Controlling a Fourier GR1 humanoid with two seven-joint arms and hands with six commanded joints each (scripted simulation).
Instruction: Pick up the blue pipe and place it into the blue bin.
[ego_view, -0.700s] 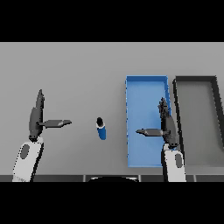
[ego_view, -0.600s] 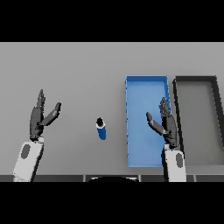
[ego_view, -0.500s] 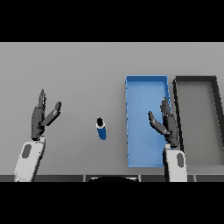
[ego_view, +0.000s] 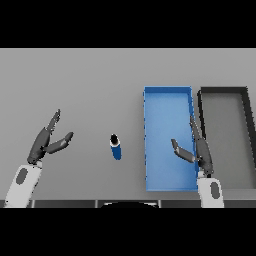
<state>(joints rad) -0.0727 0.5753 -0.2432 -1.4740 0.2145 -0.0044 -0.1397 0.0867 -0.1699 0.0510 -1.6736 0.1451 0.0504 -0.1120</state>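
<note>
While the blue pipe lies untouched on the grey worktop, just left of the blue bin, both the left robot hand and right robot hand hover with fingers spread; a clumsy approach might roll it away.

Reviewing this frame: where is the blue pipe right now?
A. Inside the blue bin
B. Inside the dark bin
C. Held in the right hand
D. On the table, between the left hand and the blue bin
D: the blue pipe lies on the grey table, apart from the left hand and just left of the blue bin, with neither hand touching it.
</note>
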